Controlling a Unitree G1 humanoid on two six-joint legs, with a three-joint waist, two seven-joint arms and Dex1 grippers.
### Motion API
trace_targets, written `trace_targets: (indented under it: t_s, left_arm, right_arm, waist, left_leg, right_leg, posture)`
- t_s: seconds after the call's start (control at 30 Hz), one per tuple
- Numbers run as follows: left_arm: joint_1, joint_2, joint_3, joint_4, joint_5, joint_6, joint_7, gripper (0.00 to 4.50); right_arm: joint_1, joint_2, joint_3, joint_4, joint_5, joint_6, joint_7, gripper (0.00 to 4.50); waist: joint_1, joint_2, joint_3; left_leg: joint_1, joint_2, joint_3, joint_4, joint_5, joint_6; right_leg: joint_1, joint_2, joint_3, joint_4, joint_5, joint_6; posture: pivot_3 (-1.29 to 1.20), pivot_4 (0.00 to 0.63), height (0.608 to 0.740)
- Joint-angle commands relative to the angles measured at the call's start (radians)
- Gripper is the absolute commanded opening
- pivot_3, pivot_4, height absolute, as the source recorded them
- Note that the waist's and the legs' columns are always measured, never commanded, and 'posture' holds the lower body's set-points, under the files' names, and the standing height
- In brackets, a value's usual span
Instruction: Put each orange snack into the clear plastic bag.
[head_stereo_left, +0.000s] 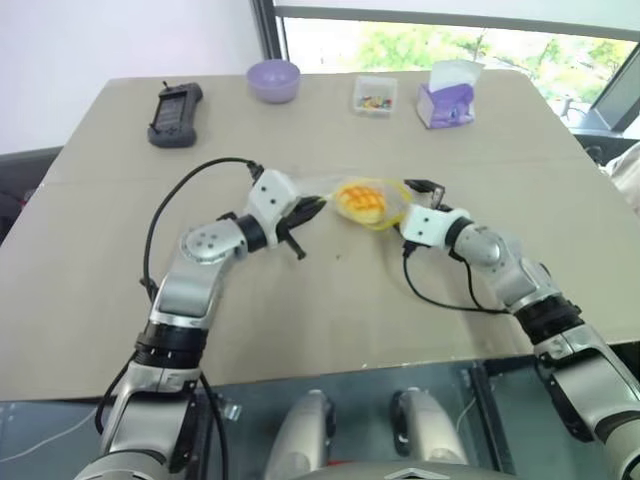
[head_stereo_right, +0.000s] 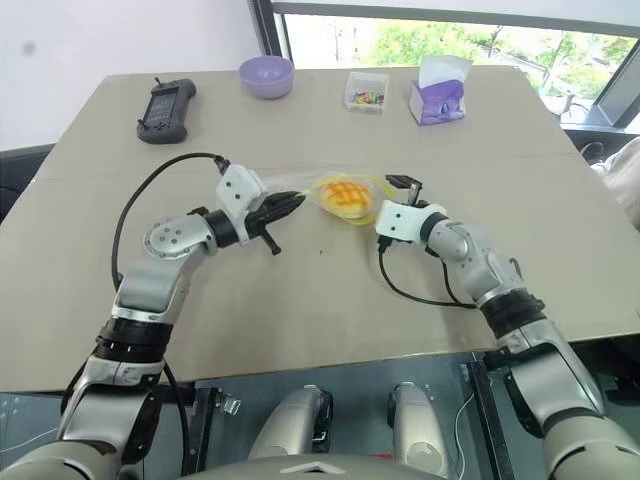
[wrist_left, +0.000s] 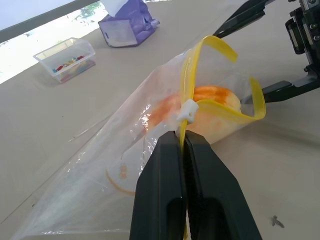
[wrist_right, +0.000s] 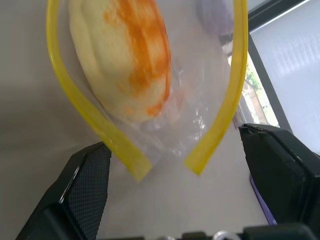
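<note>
the left gripper (wrist_left: 184, 150) has its fingers pressed together on the yellow seal strip of the clear plastic bag (wrist_left: 100, 175), just by the white slider, and holds the bag up off the desk (head_stereo_left: 120, 290) with its mouth facing the right gripper (wrist_right: 180, 200). pinching the strip at one end seems meant to keep the mouth standing in a loop rather than falling flat. the orange snack (head_stereo_left: 360, 201) sits inside the bag, just past the yellow rim, its gridded top seen through the film from the head views. the right gripper's fingers stand wide apart and hold nothing, placed either side of the bag mouth without touching it in the right wrist view, which looks like a release with the bun now lodged inside. along the far edge of the desk, well apart from the work, stand a black handheld device (head_stereo_left: 175, 113), a purple bowl (head_stereo_left: 273, 80), a small clear box (head_stereo_left: 375, 95) of coloured bits and a purple tissue pack (head_stereo_left: 447, 100).
</note>
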Motion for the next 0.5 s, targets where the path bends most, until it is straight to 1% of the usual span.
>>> trace_targets:
  t_s: [0.03,0.13,0.17,0.2,0.23,0.3,0.4,0.43,0.47,0.5]
  left_arm:
    - [0.013,0.018,0.007,-0.055,0.006,-0.030,-0.002,0.00]
    - [0.028,0.030,0.001,-0.059,0.023,-0.052,-0.005,0.00]
    - [0.032,0.031,0.000,-0.061,0.025,-0.057,-0.005,0.00]
    - [0.036,0.032,0.000,-0.063,0.026,-0.061,-0.006,0.00]
    - [0.040,0.035,-0.001,-0.065,0.029,-0.068,-0.007,0.00]
    - [0.049,0.041,-0.003,-0.067,0.036,-0.085,-0.010,0.00]
    - [0.064,0.050,-0.007,-0.070,0.053,-0.127,-0.015,0.00]
    - [0.069,0.054,-0.008,-0.068,0.060,-0.147,-0.017,0.00]
    - [0.073,0.059,-0.010,-0.065,0.067,-0.168,-0.020,0.00]
    - [0.076,0.063,-0.012,-0.061,0.072,-0.191,-0.024,0.00]
  right_arm:
    - [-0.032,0.006,-0.033,-0.005,0.051,-0.030,0.015,4.46]
    - [-0.034,0.014,-0.041,-0.001,0.094,-0.032,0.055,4.46]
    - [-0.036,0.014,-0.041,0.003,0.101,-0.034,0.064,4.06]
    - [-0.038,0.014,-0.040,0.009,0.105,-0.036,0.071,3.92]
    - [-0.040,0.012,-0.039,0.015,0.109,-0.039,0.078,3.58]
    - [-0.043,0.012,-0.043,0.023,0.126,-0.042,0.094,2.70]
    - [-0.051,0.003,-0.050,0.024,0.139,-0.047,0.111,1.20]
    - [-0.054,-0.001,-0.054,0.022,0.147,-0.047,0.118,0.88]
    - [-0.057,-0.005,-0.057,0.021,0.152,-0.047,0.124,0.34]
    - [-0.060,-0.010,-0.061,0.020,0.159,-0.047,0.132,0.03]
  waist:
    - [0.000,0.000,0.000]
    - [0.000,0.000,0.000]
    - [0.001,0.000,0.000]
    - [0.001,0.000,0.000]
    - [0.001,0.000,0.000]
    - [0.000,0.000,0.000]
    - [0.001,0.000,0.000]
    - [0.000,0.000,0.000]
    - [0.000,0.000,0.000]
    - [0.001,0.000,0.000]
  left_leg:
    - [0.000,0.000,0.000,0.000,0.000,0.000]
    - [0.000,0.000,-0.001,0.000,0.000,0.000]
    - [0.000,0.000,-0.001,0.000,0.000,0.000]
    - [0.000,0.000,-0.001,0.000,0.000,0.000]
    - [0.000,0.000,-0.001,0.000,0.000,0.000]
    - [0.000,0.000,-0.001,0.000,0.000,0.000]
    - [0.000,0.000,-0.001,0.000,0.000,0.000]
    - [0.000,0.000,-0.001,0.000,0.000,0.000]
    - [0.000,0.000,-0.001,0.000,0.000,0.000]
    - [0.000,0.000,-0.001,0.000,0.000,0.000]
  right_leg:
    - [0.000,0.000,0.000,0.000,0.000,0.000]
    - [0.000,0.000,0.000,0.000,0.000,0.000]
    - [0.000,0.000,0.000,0.000,0.000,0.000]
    - [0.000,0.000,0.000,0.000,0.000,0.000]
    - [0.000,0.000,0.000,0.000,0.000,0.000]
    - [0.000,0.000,0.000,0.000,0.000,0.000]
    - [0.000,0.000,0.000,0.000,0.000,0.000]
    - [0.000,0.000,0.000,0.000,0.000,0.000]
    - [0.000,0.000,0.000,0.000,0.000,0.000]
    - [0.000,0.000,0.000,0.000,0.000,0.000]
  posture:
    - [0.00,0.150,0.740]
    - [0.00,0.150,0.740]
    - [0.00,0.150,0.740]
    - [0.00,0.150,0.740]
    - [0.00,0.150,0.740]
    - [0.00,0.150,0.740]
    - [0.00,0.150,0.740]
    - [0.00,0.150,0.740]
    - [0.00,0.150,0.740]
    - [0.00,0.150,0.740]
